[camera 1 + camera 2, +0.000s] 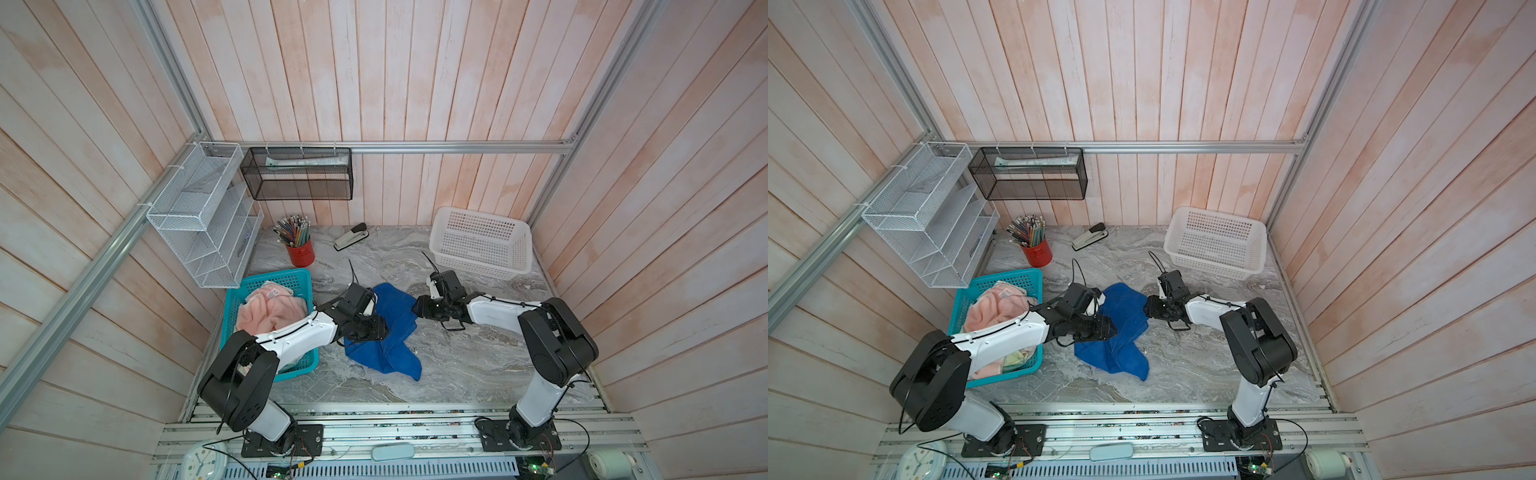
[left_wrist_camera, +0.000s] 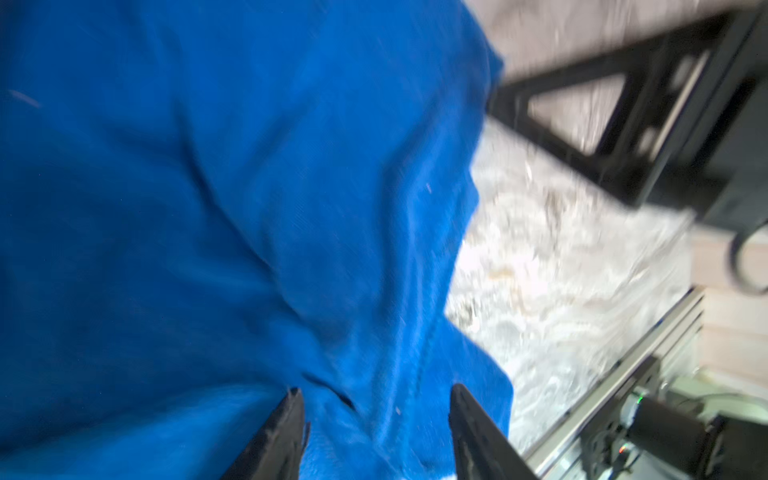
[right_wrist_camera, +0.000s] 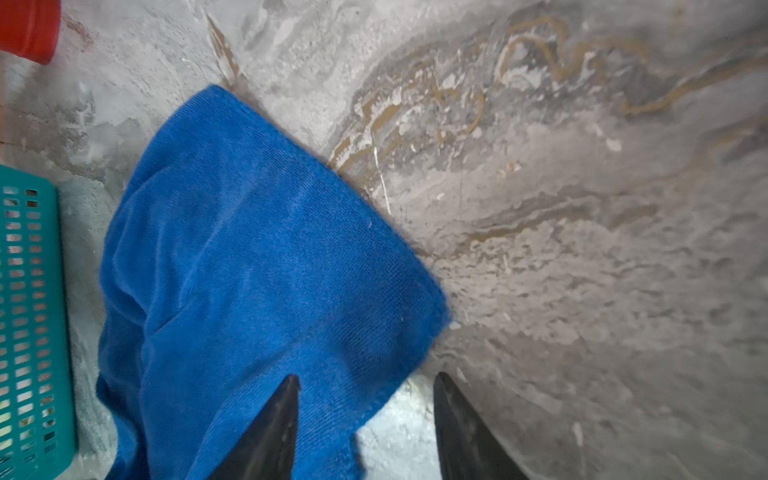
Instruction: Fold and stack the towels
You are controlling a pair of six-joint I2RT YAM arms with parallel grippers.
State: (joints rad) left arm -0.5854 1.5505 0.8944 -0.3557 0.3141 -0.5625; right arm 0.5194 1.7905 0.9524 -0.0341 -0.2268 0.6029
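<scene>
Big marbled counter (image 1: 457,357), and out in the middle of it, under and between both hands, lies the blue towel (image 1: 392,332). It's rumpled, one flap trailing toward the robot's side and nothing squared up yet. My read is that it's out here alone because it needs flat room before any fold.

The left hand (image 2: 376,395) hangs right over the towel's near-side bunch. Its jaws are parted, with blue cloth showing in the gap and nothing pinched. The right hand (image 3: 365,382) is parted too and straddles the towel's edge, one fingertip (image 3: 282,415) above cloth and its partner above bare stone. Two hands on opposite sides looks like a set-up to take two corners and spread the towel flat. That's a judgement, and neither hand grips anything yet.

Now the surroundings. Just outboard of the left hand, under its forearm, sits the teal basket (image 1: 270,276). In it is the pink towel (image 1: 270,311), heaped, with a pale yellowish cloth (image 1: 1017,358) peeking beside it. Those are waiting their turn.

Beyond the right hand, well apart, stands the white basket (image 1: 484,259). Farther back from the left hand are the red pencil cup (image 1: 300,254) and the stapler (image 1: 351,237), both out of the working patch.

What's in the way? Mainly the teal basket's wall crowding the left elbow, and the towel's own tucked-under folds hiding its corners.
</scene>
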